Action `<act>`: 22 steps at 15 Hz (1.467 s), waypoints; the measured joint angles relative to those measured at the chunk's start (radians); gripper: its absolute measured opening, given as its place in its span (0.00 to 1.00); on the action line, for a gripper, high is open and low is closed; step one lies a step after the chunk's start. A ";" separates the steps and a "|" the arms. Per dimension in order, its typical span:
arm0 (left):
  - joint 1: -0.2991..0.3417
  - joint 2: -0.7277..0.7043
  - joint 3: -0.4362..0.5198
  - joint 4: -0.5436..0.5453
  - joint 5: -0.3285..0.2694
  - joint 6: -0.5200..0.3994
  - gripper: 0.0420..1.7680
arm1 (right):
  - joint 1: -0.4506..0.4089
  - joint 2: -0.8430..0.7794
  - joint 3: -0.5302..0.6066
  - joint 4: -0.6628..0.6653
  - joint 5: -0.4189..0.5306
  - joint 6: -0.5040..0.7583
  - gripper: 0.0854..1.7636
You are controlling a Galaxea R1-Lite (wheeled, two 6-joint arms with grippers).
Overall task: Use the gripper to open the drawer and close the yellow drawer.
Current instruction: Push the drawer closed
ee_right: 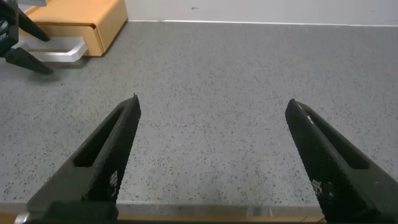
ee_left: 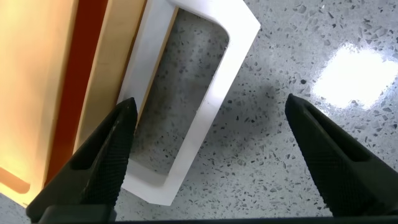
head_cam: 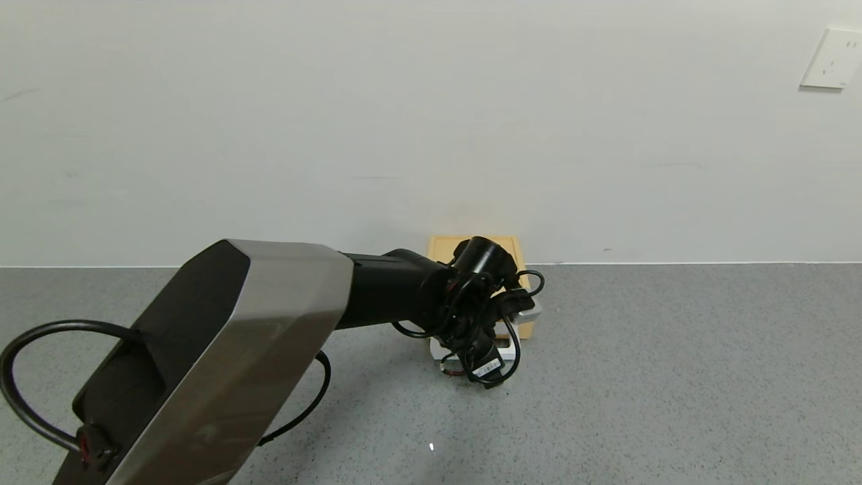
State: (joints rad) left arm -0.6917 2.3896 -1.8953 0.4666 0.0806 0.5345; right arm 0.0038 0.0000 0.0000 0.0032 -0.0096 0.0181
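The pale-yellow drawer box [head_cam: 442, 250] stands against the wall, mostly covered by my left gripper [head_cam: 473, 356], which hangs over its front. The white loop handle [head_cam: 436, 349] pokes out below the wrist. In the left wrist view my left gripper [ee_left: 210, 102] is open and straddles the handle [ee_left: 211, 106]: its front bar lies between the two fingers, and one finger [ee_left: 106, 155] is beside the drawer front [ee_left: 106, 68]. Nothing is gripped. My right gripper [ee_right: 211, 106] is open and empty above the table, off to the side; the box [ee_right: 81, 22] looks closed from there.
Grey speckled tabletop [head_cam: 673, 377] spreads around the box. A white wall [head_cam: 404, 135] runs close behind it, with a socket plate [head_cam: 834, 58] at the upper right. My left arm's large silver-black link [head_cam: 222, 364] fills the lower left of the head view.
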 joint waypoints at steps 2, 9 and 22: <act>0.006 0.005 -0.011 0.000 0.000 0.007 0.97 | 0.000 0.000 0.000 -0.001 0.000 0.000 0.97; 0.016 0.018 -0.044 0.027 0.000 0.015 0.97 | 0.000 0.000 0.000 0.000 0.000 0.000 0.97; 0.000 -0.096 -0.018 0.027 0.088 -0.023 0.97 | 0.000 0.000 0.000 0.000 0.000 0.000 0.97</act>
State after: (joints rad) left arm -0.6921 2.2938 -1.9132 0.4940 0.1683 0.5113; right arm 0.0043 0.0000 0.0000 0.0032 -0.0091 0.0183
